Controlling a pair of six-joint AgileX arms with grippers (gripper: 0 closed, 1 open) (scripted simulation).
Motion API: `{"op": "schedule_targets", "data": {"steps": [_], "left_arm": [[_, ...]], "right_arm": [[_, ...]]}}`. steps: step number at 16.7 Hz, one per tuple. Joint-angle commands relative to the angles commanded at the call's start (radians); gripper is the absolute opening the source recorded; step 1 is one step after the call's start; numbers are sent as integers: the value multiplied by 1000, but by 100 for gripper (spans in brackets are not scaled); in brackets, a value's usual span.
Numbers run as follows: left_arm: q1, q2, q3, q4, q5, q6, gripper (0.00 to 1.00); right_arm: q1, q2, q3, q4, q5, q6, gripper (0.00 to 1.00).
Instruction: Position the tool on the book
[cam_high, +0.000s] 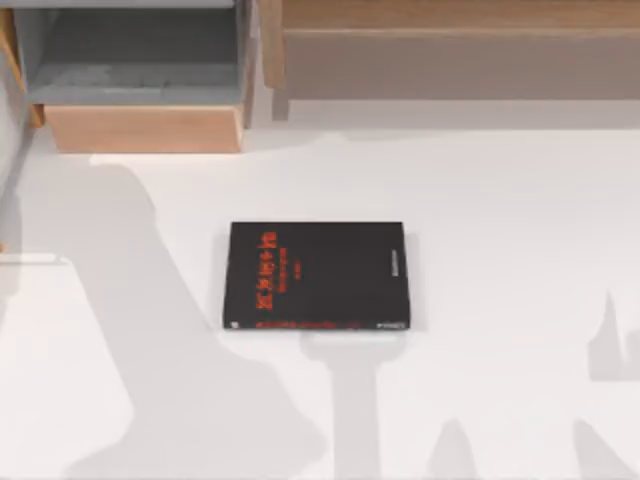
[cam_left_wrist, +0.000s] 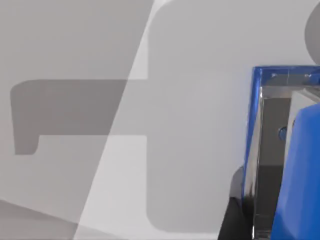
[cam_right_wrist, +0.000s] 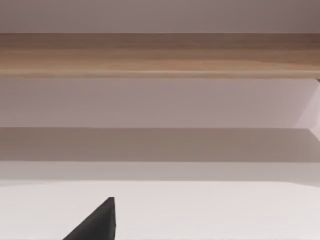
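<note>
Left of the book (cam_high: 316, 276), off the top view: left claw (cam_left_wrist: 240, 210), opening not discernible; bright-blue tool (cam_left_wrist: 300, 175) close against it above white desk (cam_left_wrist: 190, 100). Book: mid-desk, flat, cover bare. Placement outstanding. Right claw (cam_right_wrist: 97, 222): opening not discernible, idle.

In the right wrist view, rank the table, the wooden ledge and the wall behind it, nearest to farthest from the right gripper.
1. Table, directly beneath the right gripper.
2. Wooden ledge, beyond the table's far side.
3. Wall, behind and above the ledge.
</note>
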Motion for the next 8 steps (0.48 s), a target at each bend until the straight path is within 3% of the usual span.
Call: {"op": "schedule_targets", "data": {"steps": [8], "left_arm": [[10,-71,-5,-4,-3,-12,0]], "right_arm": [[0,0,0,0,0,0,100]]}}
